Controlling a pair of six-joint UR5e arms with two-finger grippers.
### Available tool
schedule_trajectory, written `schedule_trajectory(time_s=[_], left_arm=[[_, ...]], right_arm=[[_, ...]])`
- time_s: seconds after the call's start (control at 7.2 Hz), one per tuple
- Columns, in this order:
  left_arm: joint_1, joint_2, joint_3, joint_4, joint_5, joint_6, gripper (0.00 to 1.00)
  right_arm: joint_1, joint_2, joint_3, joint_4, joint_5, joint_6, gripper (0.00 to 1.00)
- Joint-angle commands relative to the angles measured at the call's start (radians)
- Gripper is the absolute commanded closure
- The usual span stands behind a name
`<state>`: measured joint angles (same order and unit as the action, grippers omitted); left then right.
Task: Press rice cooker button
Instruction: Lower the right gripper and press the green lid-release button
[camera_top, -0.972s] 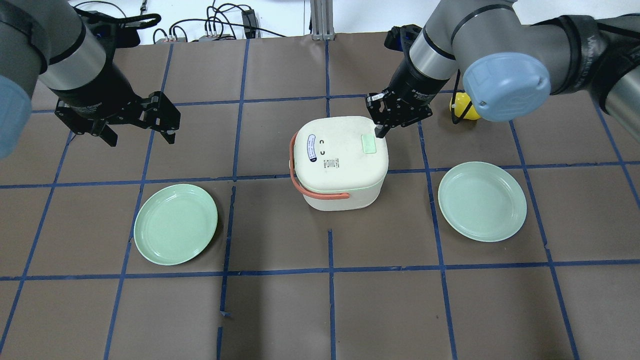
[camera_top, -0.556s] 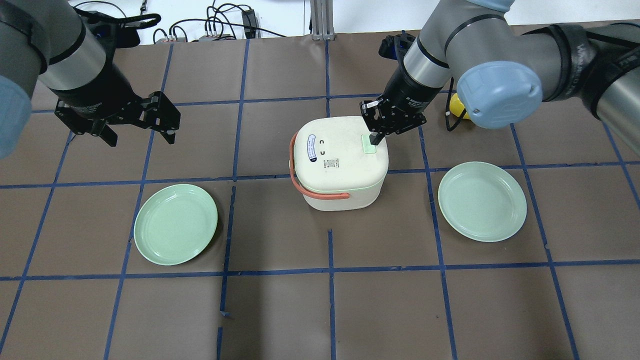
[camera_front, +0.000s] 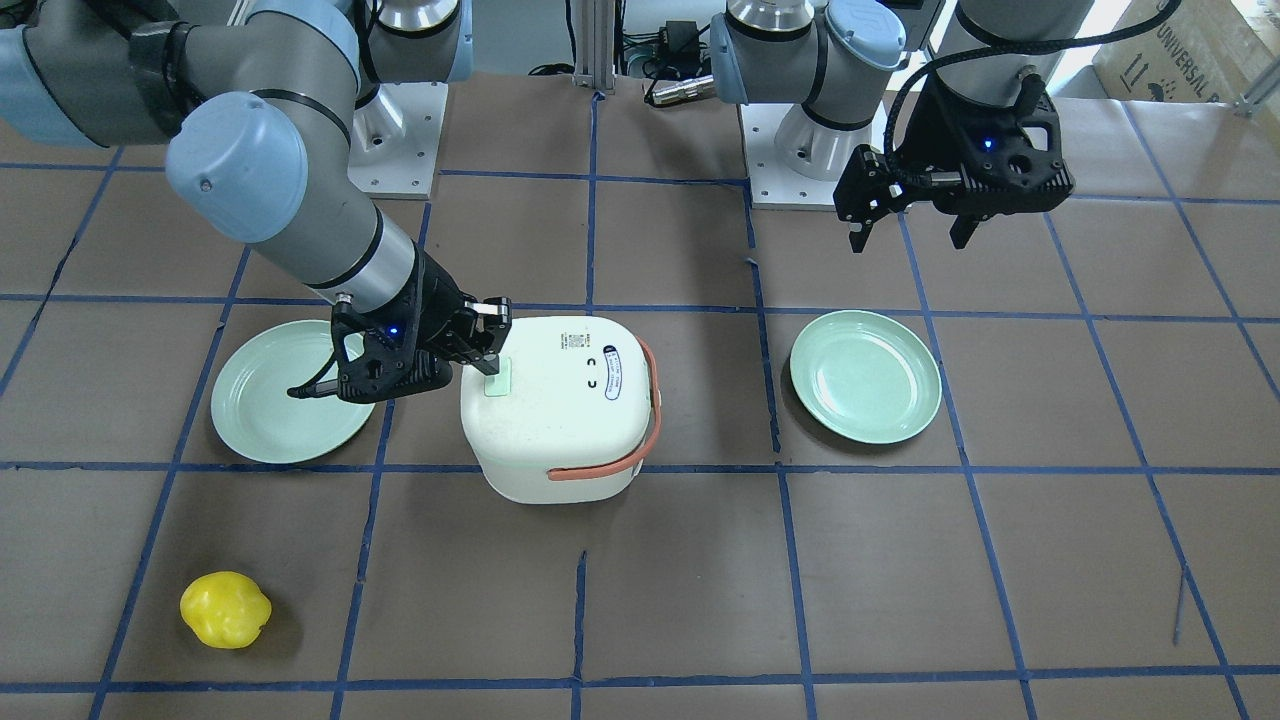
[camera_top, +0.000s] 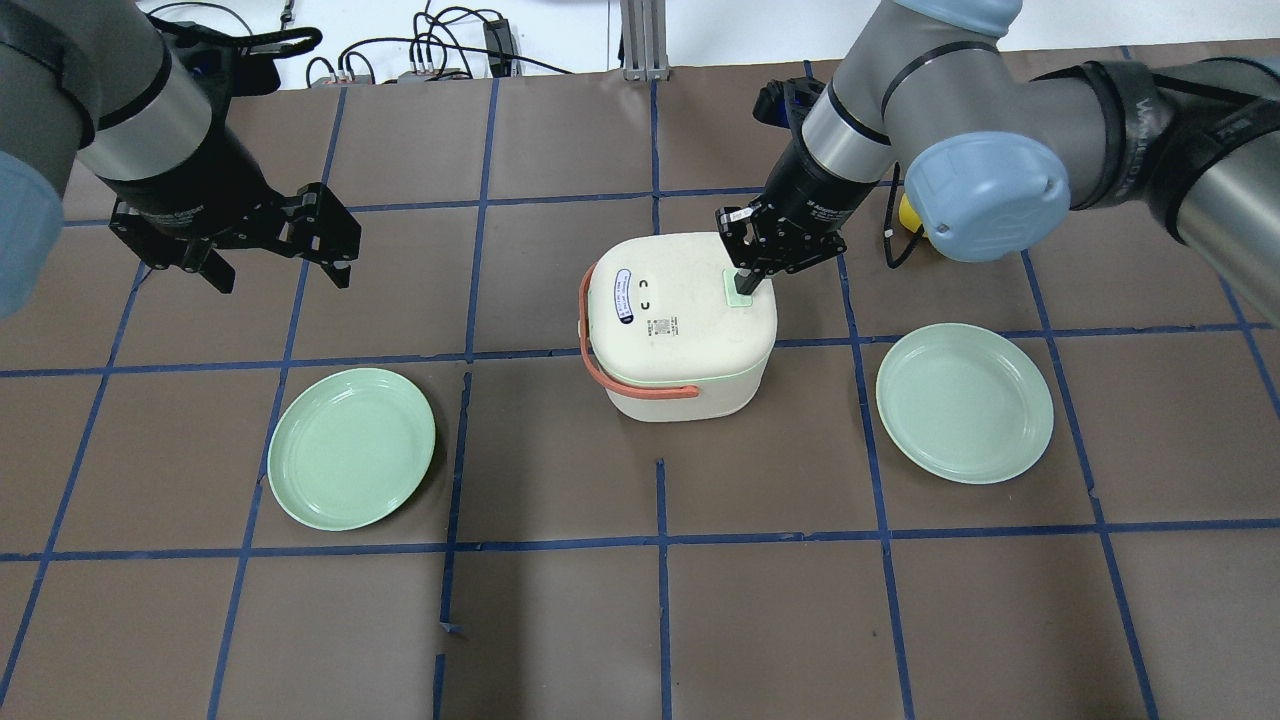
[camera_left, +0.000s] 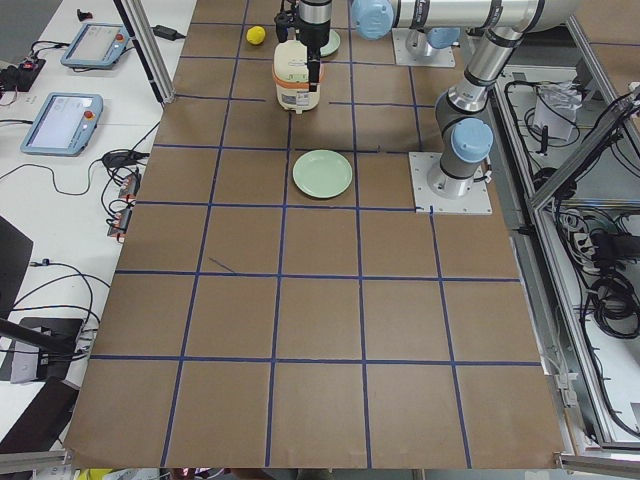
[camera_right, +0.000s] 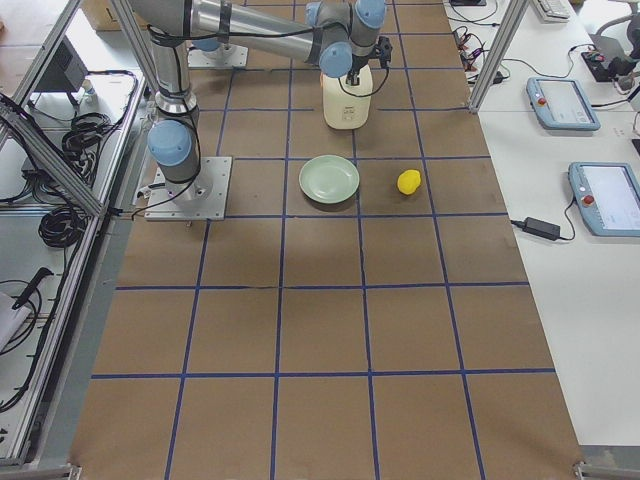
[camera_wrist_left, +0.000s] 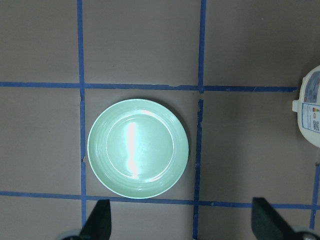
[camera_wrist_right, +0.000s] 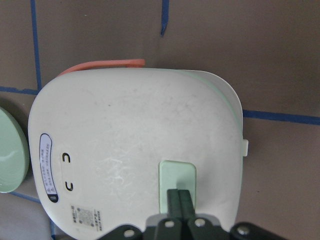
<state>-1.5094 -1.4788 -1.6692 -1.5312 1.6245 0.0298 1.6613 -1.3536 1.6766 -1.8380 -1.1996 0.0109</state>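
The white rice cooker (camera_top: 675, 320) with an orange handle stands mid-table; it also shows in the front view (camera_front: 555, 420). Its pale green button (camera_top: 736, 290) sits on the lid's right side, seen too in the right wrist view (camera_wrist_right: 177, 180). My right gripper (camera_top: 743, 284) is shut, fingertips together and resting on the button's near end (camera_wrist_right: 179, 197). In the front view the right gripper (camera_front: 493, 367) sits on the button (camera_front: 497, 381). My left gripper (camera_top: 275, 275) is open and empty, hovering far to the left, above a green plate (camera_wrist_left: 138, 147).
Two green plates lie on the brown mat, one at the left (camera_top: 351, 447) and one at the right (camera_top: 964, 402). A yellow pepper-like object (camera_front: 225, 609) lies behind the right arm, partly hidden in the overhead view (camera_top: 908, 213). Cables run along the table's far edge.
My right gripper has come down slightly onto the green button. The left arm has not moved.
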Motion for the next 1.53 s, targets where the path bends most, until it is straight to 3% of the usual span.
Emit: schedule_trajectory(time_s=[0.0, 0.83, 0.97, 1.39], left_arm=[[0.0, 0.0, 0.0, -0.001, 0.0, -0.001, 0.0], [0.0, 0.0, 0.0, 0.0, 0.0, -0.001, 0.0], [0.0, 0.0, 0.0, -0.001, 0.0, 0.001, 0.0], [0.0, 0.0, 0.0, 0.0, 0.0, -0.001, 0.0]], right_arm=[[0.0, 0.008, 0.0, -0.009, 0.0, 0.001, 0.94], [0.002, 0.016, 0.0, -0.023, 0.006, 0.0, 0.94], [0.0, 0.011, -0.003, -0.017, 0.005, 0.001, 0.89], [0.002, -0.051, -0.017, -0.006, -0.021, -0.014, 0.1]])
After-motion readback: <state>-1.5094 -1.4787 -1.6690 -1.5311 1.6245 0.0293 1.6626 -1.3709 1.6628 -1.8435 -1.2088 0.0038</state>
